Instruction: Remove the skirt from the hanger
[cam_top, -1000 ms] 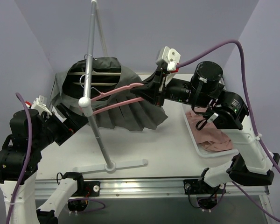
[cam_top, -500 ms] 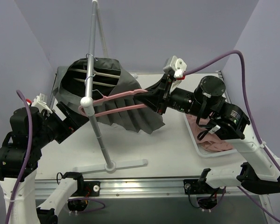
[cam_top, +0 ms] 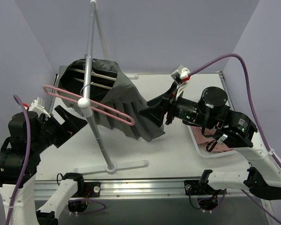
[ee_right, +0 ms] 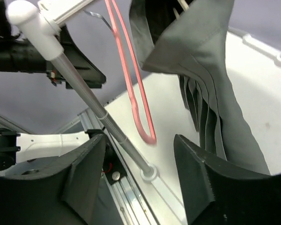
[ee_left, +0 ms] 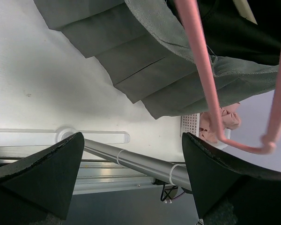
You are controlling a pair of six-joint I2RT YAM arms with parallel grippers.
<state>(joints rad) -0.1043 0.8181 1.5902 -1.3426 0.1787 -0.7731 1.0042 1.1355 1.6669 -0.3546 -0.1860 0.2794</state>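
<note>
Holding crumpled pink cloth [cam_top: 215, 146], white tray [cam_top: 199, 150] near grey skirt [cam_top: 126, 101].

This was a robotics lab test cell rather than a home or a shop. Plain lavender walls [cam_top: 178, 33] boxed in a white table [cam_top: 173, 154] on three sides. An aluminium rail [cam_top: 145, 186] ran along the near edge, where the robot arms [cam_top: 18, 150] were mounted, trailing purple cables [cam_top: 234, 44] (looped loose through the air). A thin metal stand [cam_top: 97, 131] on the table carried a single grey skirt [cam_top: 126, 112].
</note>
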